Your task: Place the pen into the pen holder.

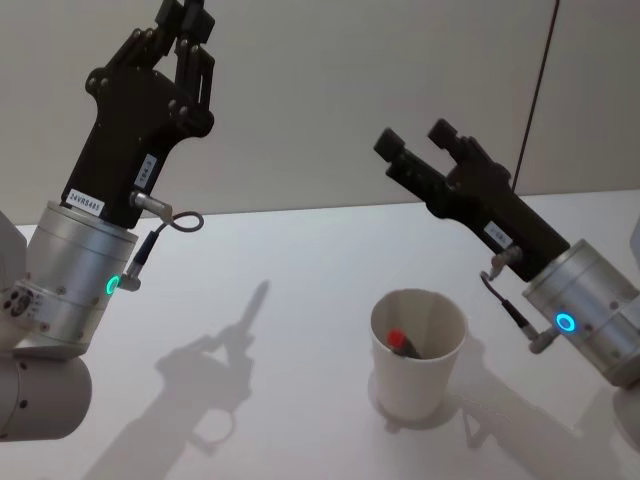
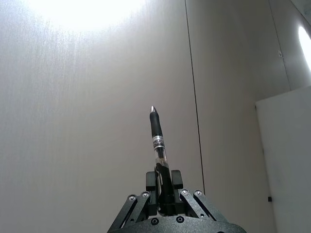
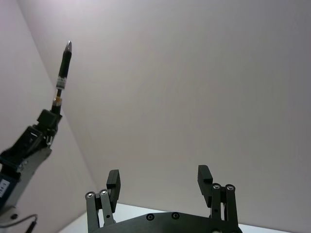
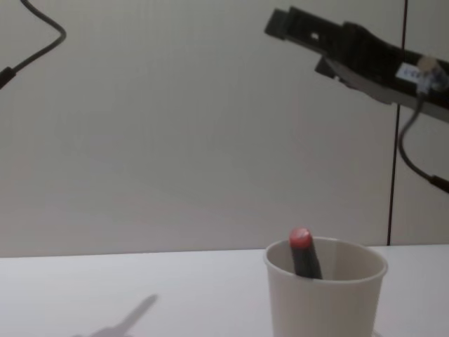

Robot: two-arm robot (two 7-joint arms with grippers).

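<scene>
My left gripper point(image 2: 163, 187) is raised high on the left, shut on a dark pen point(image 2: 158, 138) whose silver tip points up toward the wall. The same pen point(image 3: 63, 68) sticks out of the left gripper point(image 3: 48, 119) in the right wrist view. The pen holder point(image 1: 418, 352), a white paper cup, stands upright on the table, right of centre and well below both grippers. Inside it leans another dark pen with a red end point(image 1: 397, 340). My right gripper point(image 1: 412, 137) hangs open and holds nothing, up in the air above and behind the pen holder point(image 4: 326, 295).
The white table point(image 1: 280, 300) stretches around the cup, with the left arm's shadow on it. A pale wall with a dark vertical seam point(image 2: 194, 97) stands close behind the table.
</scene>
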